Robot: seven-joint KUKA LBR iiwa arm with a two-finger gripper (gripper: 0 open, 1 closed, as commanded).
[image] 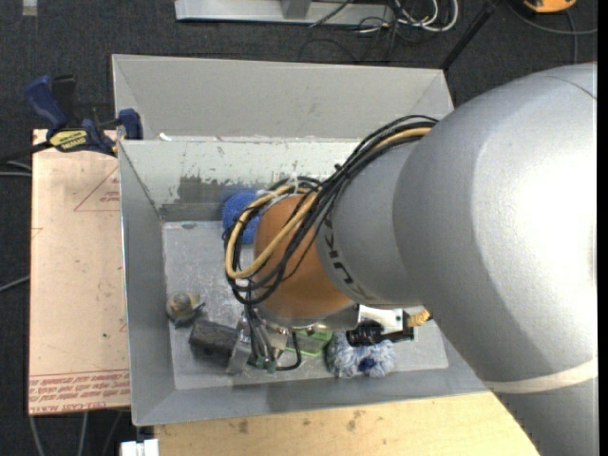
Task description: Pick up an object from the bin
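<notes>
A dark grey blocky thing (213, 338) lies on the bin floor just left of my pincer (255, 347), as the camera sees it. Whether they touch, I cannot tell. My pincer is down near the front wall of the grey metal bin (142, 255). I cannot tell if it is spread or pressed together. Beyond the block sits a small brownish round thing (182, 305). Right of my pincer lie a green scrap (316, 335) and a blue-and-white fuzzy thing (361, 358). Behind it, past my orange wrist cover (294, 264), is a blue thing (239, 207).
</notes>
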